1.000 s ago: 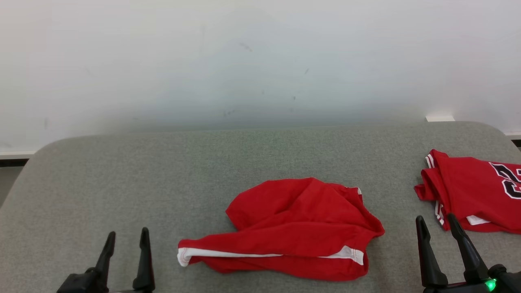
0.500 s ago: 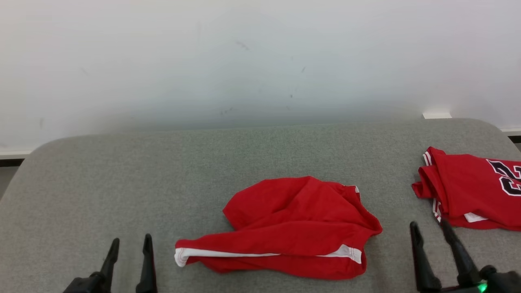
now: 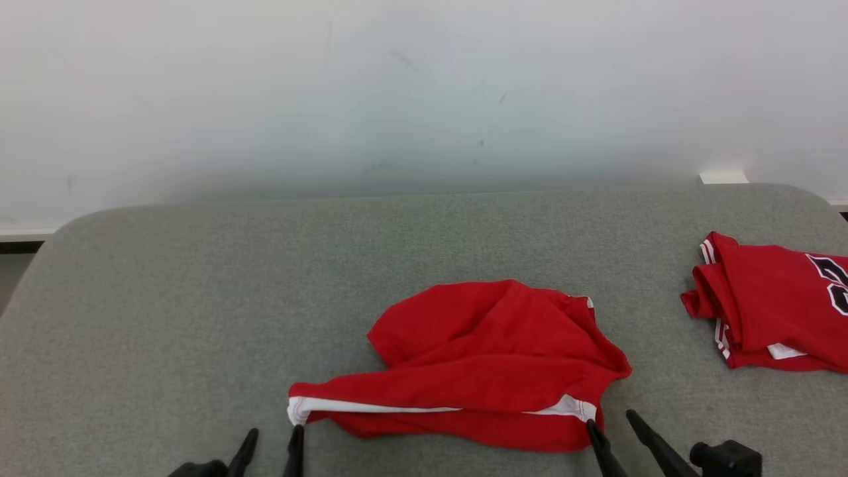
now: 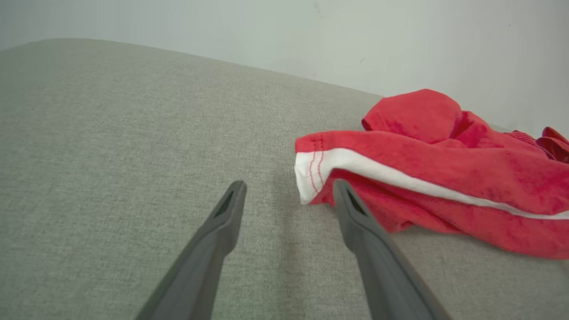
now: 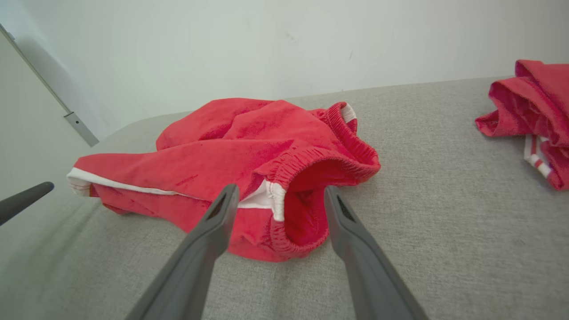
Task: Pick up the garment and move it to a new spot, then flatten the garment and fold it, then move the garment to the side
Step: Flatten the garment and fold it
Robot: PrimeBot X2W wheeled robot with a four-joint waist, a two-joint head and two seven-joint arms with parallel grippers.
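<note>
The garment [image 3: 490, 358] is a crumpled pair of red shorts with a white side stripe, lying on the grey padded table [image 3: 199, 298] near its front middle. My left gripper [image 3: 274, 434] stands open just left of the garment's white-trimmed leg end [image 4: 311, 171], with its right finger beside that hem. My right gripper [image 3: 609, 419] is open at the garment's right end. In the right wrist view its fingers [image 5: 281, 190] straddle the elastic waistband opening [image 5: 320, 169], close to the cloth. Neither gripper holds anything.
A second red garment [image 3: 775, 311] with white trim and black numerals lies folded at the table's right edge, also in the right wrist view [image 5: 533, 102]. A pale wall rises behind the table. Bare grey surface stretches to the left and back.
Both grippers have moved inward toward the garment, the left to its leg end and the right to its waistband end, and sit lower in view. The head camera shifted slightly.
</note>
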